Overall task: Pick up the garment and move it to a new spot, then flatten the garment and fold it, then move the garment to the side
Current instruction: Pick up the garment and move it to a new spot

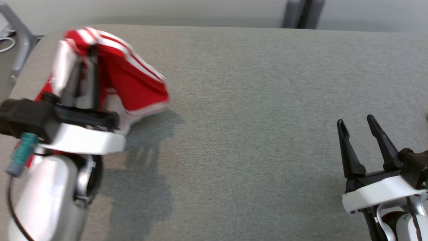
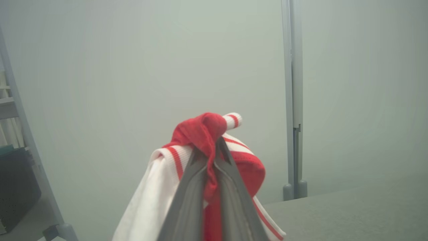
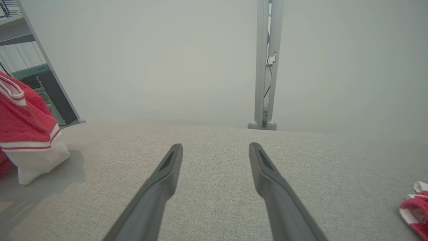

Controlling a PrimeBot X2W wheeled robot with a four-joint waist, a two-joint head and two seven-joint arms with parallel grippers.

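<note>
Over the table [image 1: 250, 100], our left jaws clamp a thin garment [image 1: 133, 80] fold at ten o'clock (right jaws apart); it could slip.

Head above, wrists low; shared garment [image 1: 133, 83]

White forearms [image 1: 50, 187] (teal plug [image 1: 21, 150], black cable [image 1: 13, 207] on one) carry dark jaws

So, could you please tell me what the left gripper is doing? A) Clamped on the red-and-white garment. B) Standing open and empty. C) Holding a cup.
A: the left gripper has its jaws shut on a bunch of the garment, which drapes down beside them.
</note>
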